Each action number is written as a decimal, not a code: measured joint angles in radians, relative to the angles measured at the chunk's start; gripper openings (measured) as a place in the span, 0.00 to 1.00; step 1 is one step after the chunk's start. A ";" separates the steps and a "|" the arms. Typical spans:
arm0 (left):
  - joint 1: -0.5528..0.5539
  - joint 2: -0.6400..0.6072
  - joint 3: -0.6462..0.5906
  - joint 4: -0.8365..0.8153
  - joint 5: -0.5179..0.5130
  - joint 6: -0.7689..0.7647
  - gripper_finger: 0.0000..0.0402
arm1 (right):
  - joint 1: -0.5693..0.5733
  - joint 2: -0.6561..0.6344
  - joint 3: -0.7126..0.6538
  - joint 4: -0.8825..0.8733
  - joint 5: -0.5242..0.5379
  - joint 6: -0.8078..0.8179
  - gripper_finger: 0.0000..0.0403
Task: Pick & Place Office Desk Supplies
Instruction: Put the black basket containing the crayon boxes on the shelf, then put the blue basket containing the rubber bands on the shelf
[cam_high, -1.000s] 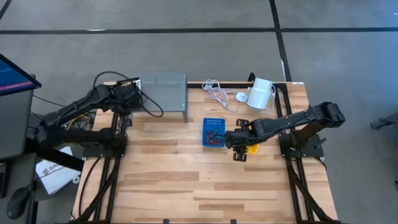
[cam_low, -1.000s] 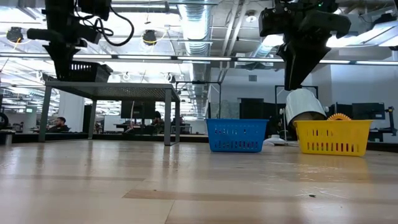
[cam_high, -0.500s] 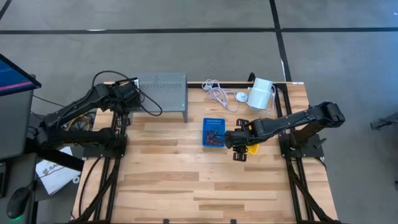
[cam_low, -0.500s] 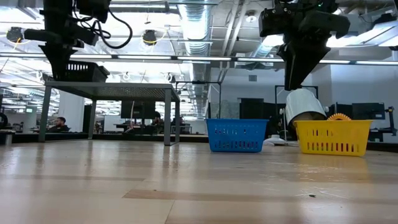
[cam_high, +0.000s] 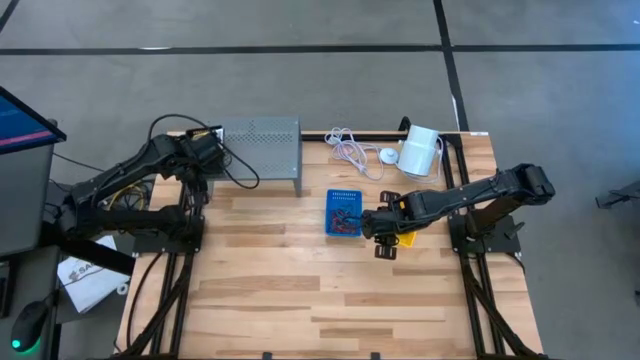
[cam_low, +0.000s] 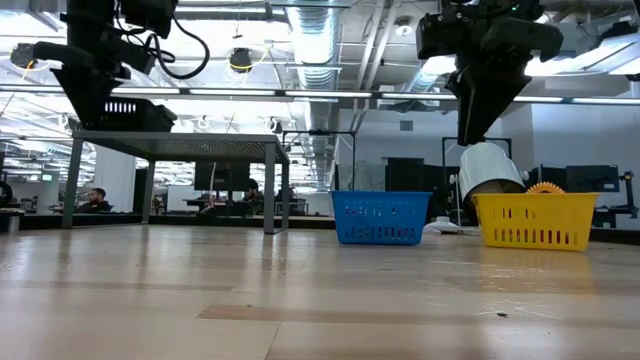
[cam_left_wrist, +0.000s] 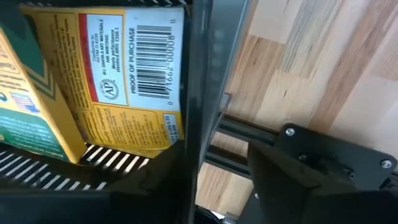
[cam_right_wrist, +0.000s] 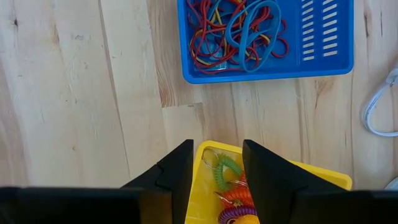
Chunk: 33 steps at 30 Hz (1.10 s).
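Observation:
My left gripper (cam_high: 197, 160) is at the table's far left, beside the grey stand, opening on a black bin (cam_low: 135, 113) that rests on the stand. Yellow card packets (cam_left_wrist: 106, 81) lie inside the bin. My right gripper (cam_high: 385, 228) is open and empty, above the yellow bin (cam_high: 407, 238). That bin holds green, orange and purple coiled loops (cam_right_wrist: 227, 171). The blue bin (cam_high: 343, 213) stands on the table just left of it, holding red, blue and yellow loops (cam_right_wrist: 236, 28). My left gripper is letting go of the black bin's side wall (cam_left_wrist: 199, 93) at the rim. The wall runs between the fingers, so one finger seems to be inside the bin and one outside. The bin rests on the grey stand, slightly tilted, with the packets inside.
A grey perforated stand (cam_high: 262, 148) is at the far left-centre. A coiled white cable (cam_high: 352, 150) and a white cylinder device (cam_high: 420, 150) lie at the far right. Bare wood (cam_high: 320, 300) covers the near half of the table. People sit in the room behind.
My left gripper has moved the black bin a little toward the table's left edge. The bin has stayed on the grey stand.

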 joint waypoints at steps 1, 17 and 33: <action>0.000 0.000 0.000 0.001 0.000 0.000 0.44 | 0.000 0.000 0.000 0.000 0.000 0.000 0.33; 0.000 0.001 0.004 -0.001 -0.001 -0.012 0.56 | 0.000 0.000 0.000 0.007 0.000 -0.005 0.33; 0.000 0.000 0.087 -0.042 0.018 -0.042 0.57 | -0.003 0.000 0.000 0.011 0.000 -0.008 0.33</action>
